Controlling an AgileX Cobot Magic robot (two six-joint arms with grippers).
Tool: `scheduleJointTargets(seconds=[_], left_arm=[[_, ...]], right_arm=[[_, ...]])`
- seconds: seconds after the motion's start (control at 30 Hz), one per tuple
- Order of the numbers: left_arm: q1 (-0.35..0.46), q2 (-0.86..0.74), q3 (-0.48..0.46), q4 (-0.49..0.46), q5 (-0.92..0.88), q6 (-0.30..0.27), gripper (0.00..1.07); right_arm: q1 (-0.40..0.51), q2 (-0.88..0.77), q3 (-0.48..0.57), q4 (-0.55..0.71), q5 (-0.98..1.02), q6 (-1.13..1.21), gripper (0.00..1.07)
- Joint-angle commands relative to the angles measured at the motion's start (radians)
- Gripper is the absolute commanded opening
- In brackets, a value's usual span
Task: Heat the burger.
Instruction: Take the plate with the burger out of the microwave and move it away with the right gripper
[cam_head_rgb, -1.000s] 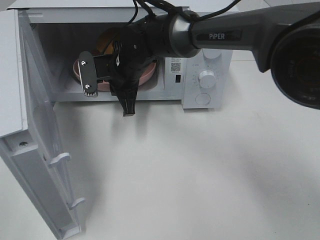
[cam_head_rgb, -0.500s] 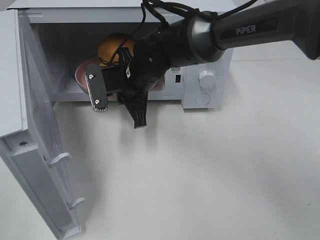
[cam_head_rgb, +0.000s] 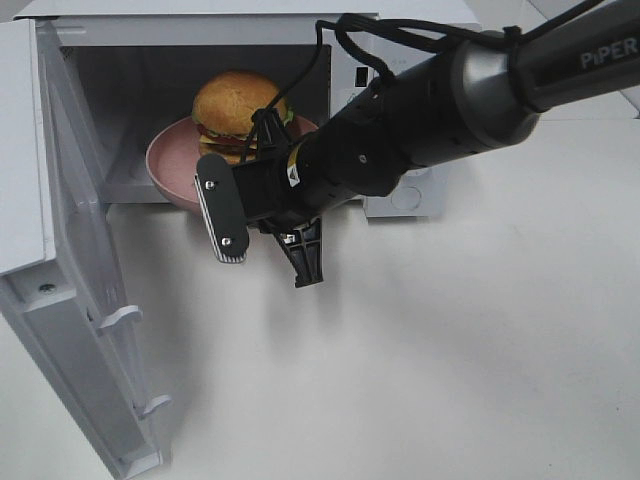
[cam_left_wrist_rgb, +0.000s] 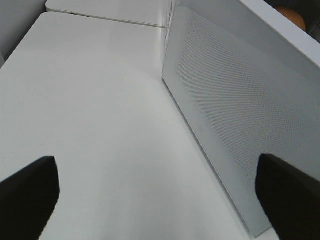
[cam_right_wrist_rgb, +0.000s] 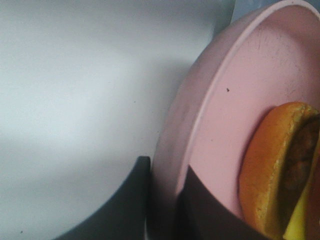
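Burger (cam_head_rgb: 238, 103) sits on pink plate (cam_head_rgb: 170, 160) at microwave (cam_head_rgb: 90, 120) mouth, twelve o'clock on counter (cam_head_rgb: 450, 350). Right end effector (cam_right_wrist_rgb: 162, 200) clamps the plate rim. Left end effector (cam_left_wrist_rgb: 150, 195) spread, empty.

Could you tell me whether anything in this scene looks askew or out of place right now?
Yes: the pink plate carrying the burger is tilted and juts past the open microwave threshold, gripped at its rim by the right gripper rather than lying flat inside.

Right arm (cam_head_rgb: 440, 110): glossy dark-grey tubular casing, white "PIPER" lettering, looped black cables (cam_head_rgb: 400, 35), black gripper (cam_head_rgb: 265, 232) with screwed grey finger plate.
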Motion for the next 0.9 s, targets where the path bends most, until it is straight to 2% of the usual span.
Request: scheduleJointTargets(seconds=[0.03, 0.07, 0.33, 0.9], left_arm=[[0.005, -0.004, 0.003, 0.001, -0.001, 0.001, 1.0], [0.005, -0.004, 0.003, 0.001, -0.001, 0.001, 1.0], [0.005, -0.004, 0.003, 0.001, -0.001, 0.001, 1.0], [0.005, -0.004, 0.003, 0.001, -0.001, 0.001, 1.0]], right_arm=[[-0.001, -0.055, 0.043, -0.019, -0.085, -0.002, 0.0], [-0.001, -0.078, 0.089, -0.026, -0.107, -0.002, 0.0], [-0.001, -0.172, 0.228, -0.063, -0.142, -0.002, 0.0], [-0.001, -0.394, 0.476, -0.064, -0.186, -0.002, 0.0]])
